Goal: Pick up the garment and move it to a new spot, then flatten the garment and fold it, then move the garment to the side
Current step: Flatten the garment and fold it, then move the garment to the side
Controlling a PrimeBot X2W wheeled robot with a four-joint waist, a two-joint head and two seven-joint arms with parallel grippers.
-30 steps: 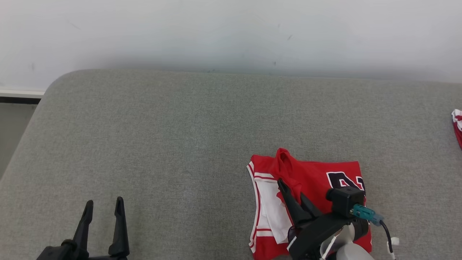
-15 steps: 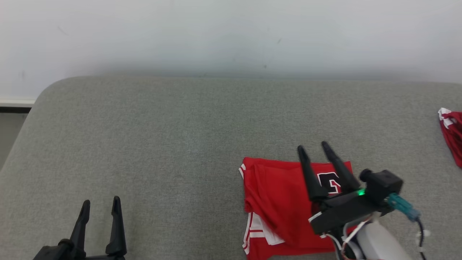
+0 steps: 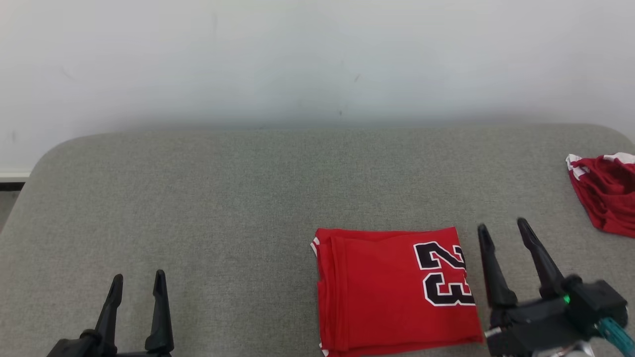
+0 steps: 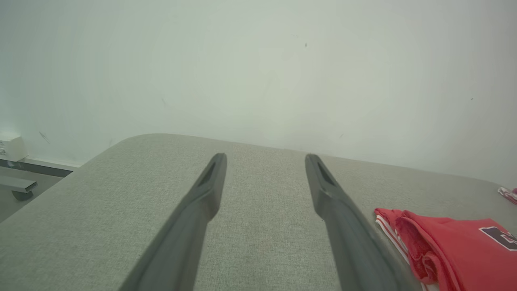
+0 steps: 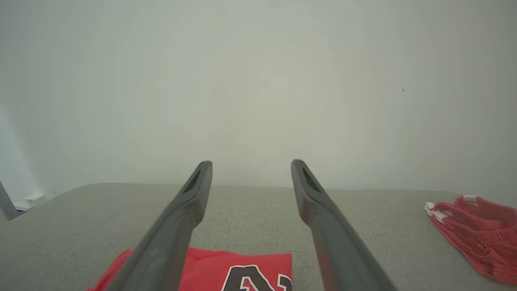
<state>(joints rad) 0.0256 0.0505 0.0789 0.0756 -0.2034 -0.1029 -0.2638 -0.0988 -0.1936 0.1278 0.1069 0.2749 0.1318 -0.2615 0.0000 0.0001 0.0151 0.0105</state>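
A red jersey (image 3: pixel 392 290) with a black and white "23" lies folded into a neat rectangle on the grey padded table (image 3: pixel 223 198), right of centre near the front. Its left edge shows in the left wrist view as the jersey (image 4: pixel 448 246), and its top edge in the right wrist view as the jersey (image 5: pixel 242 270). My right gripper (image 3: pixel 503 230) stands open just right of the jersey, holding nothing. My left gripper (image 3: pixel 138 280) stands open at the lower left, far from the cloth.
A second red and white garment (image 3: pixel 605 193) lies crumpled at the table's right edge, also in the right wrist view as the garment (image 5: pixel 476 230). A pale wall (image 3: pixel 317 59) runs behind the table. The table's left edge drops to the floor.
My right gripper let go of the jersey's folded-over flap and drew back to the right. The jersey now lies flat with the "23" showing. The head camera has shifted right and up.
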